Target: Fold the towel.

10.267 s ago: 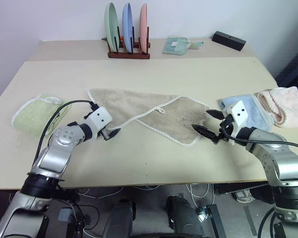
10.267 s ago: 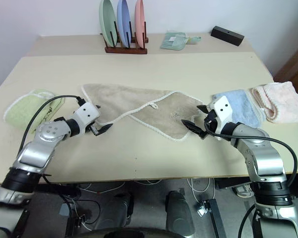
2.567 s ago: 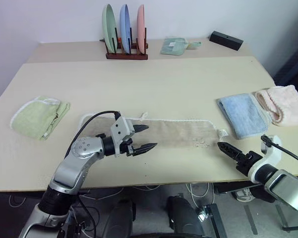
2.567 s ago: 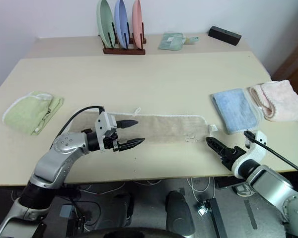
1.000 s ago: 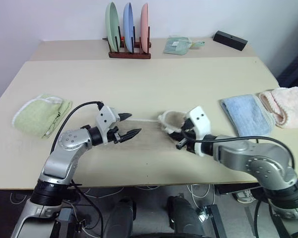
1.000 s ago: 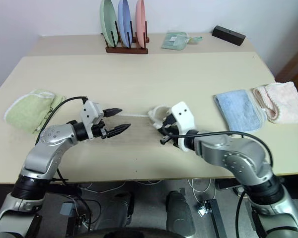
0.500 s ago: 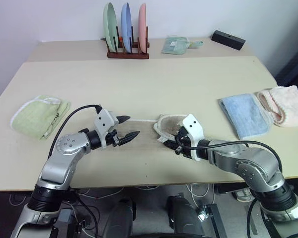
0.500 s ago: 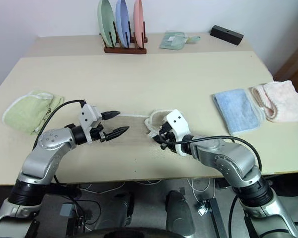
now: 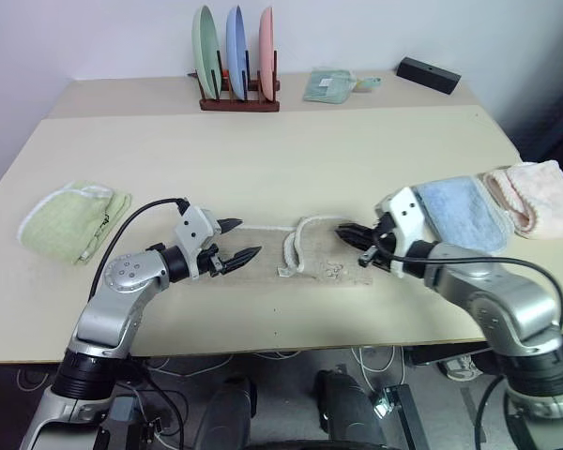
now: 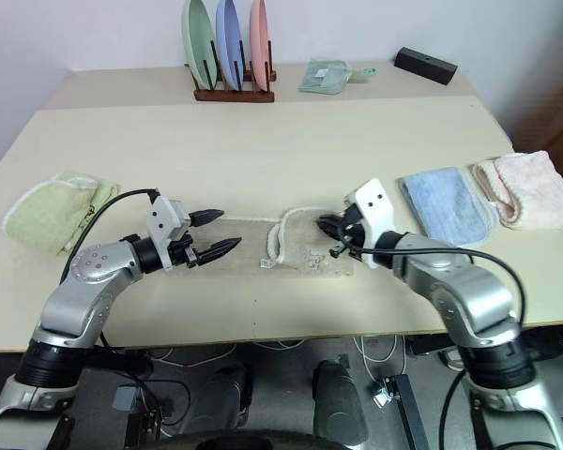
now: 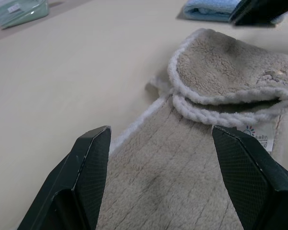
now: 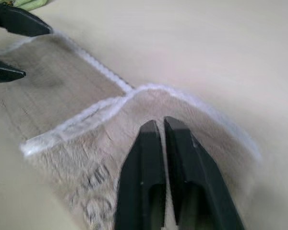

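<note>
The beige towel (image 9: 310, 258) with white corded edging lies near the table's front, its right part doubled over onto itself, the folded rim (image 11: 230, 103) curling up slightly. My left gripper (image 9: 251, 237) hovers open over the towel's left end, fingers (image 11: 91, 158) spread with only cloth below them. My right gripper (image 9: 342, 232) is shut just above the towel's folded right part; in the right wrist view its fingers (image 12: 149, 158) press together with no cloth between them.
A light green cloth (image 9: 70, 217) lies at the left. A blue towel (image 9: 460, 211) and a pink towel (image 9: 540, 197) lie at the right. A plate rack (image 9: 236, 66), a small green cloth (image 9: 333, 86) and a black box (image 9: 429, 75) stand at the back.
My right gripper let go of the towel end it had carried over, drew back to the right and shut. The fold now lies flatter. My left gripper moved and rose earlier, then stayed put.
</note>
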